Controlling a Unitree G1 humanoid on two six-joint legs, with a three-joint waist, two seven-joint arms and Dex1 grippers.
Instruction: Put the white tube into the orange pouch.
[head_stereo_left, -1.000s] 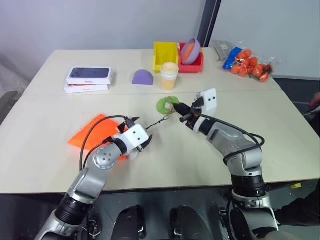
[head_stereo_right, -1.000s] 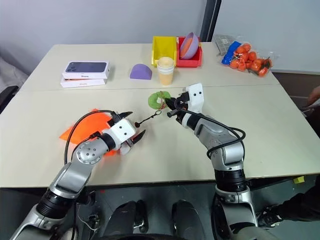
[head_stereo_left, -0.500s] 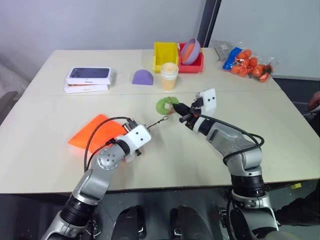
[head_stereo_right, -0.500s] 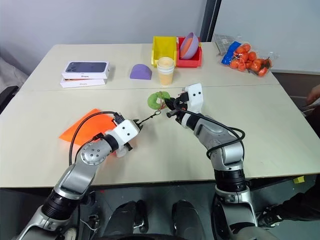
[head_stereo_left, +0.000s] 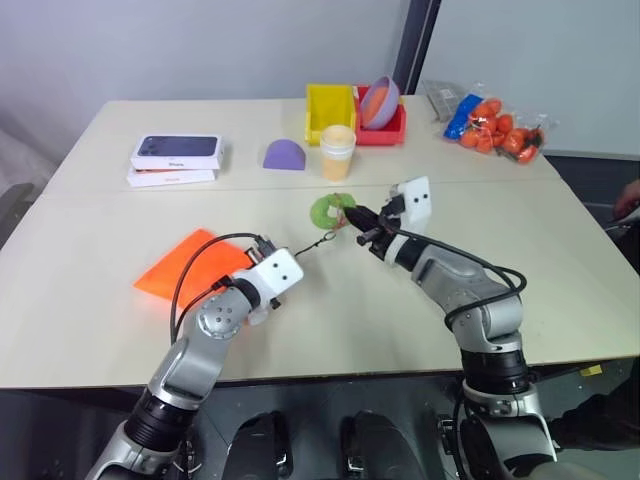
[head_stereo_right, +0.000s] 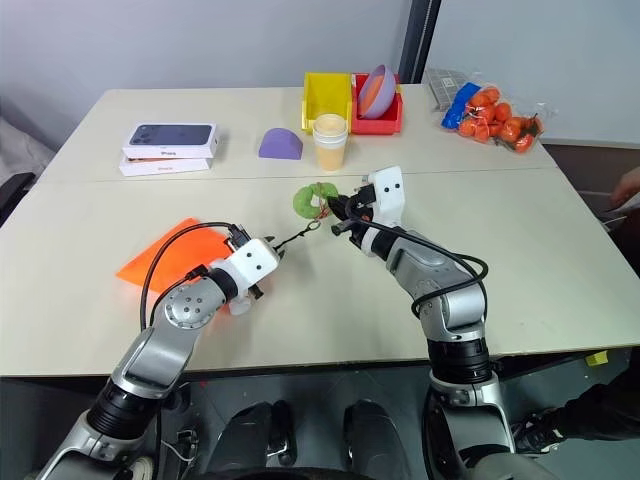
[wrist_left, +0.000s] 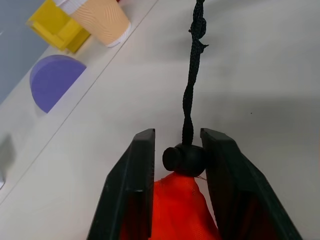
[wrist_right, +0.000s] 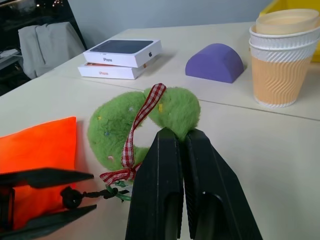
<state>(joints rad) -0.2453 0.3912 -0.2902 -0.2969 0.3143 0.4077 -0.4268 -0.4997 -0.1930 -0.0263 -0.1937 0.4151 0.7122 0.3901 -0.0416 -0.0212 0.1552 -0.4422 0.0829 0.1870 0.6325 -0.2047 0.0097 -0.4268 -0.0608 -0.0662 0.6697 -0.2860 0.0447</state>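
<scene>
Orange fabric is the first thing you meet from the left: the orange pouch (head_stereo_right: 170, 258) lies flat on the near half of the table (head_stereo_right: 560, 270), and behind it, towards the far left, sit two stacked phone boxes (head_stereo_right: 171, 147). Your left gripper (wrist_left: 177, 160) is at the pouch's mouth end, its two black fingers (wrist_left: 137, 175) drawn in on either side of the round black cord stopper (wrist_left: 183, 159), with orange cloth bunched just behind it; in the left wrist view the stopper sits between the pads and does not yet touch both, so you are still closing on the stopper at the neck of the pouch. From there the dark cord (wrist_left: 192, 80) runs up and to the right across the bare tabletop to the green charm (wrist_right: 142, 122), a fuzzy green ring with a red-and-white checked ribbon. Your right gripper (wrist_right: 178, 142) has its fingers squeezed tight together on the near edge of that charm. Beyond the charm you can see a purple dome (head_stereo_right: 281, 143), a pale orange paper cup (head_stereo_right: 330, 142), then a yellow bin (head_stereo_right: 326, 98) and a red bin (head_stereo_right: 392, 120) holding a purple bowl (head_stereo_right: 379, 88). Far right lies a clear bag of small orange items (head_stereo_right: 500, 123). You cannot make out the white tube anywhere.
</scene>
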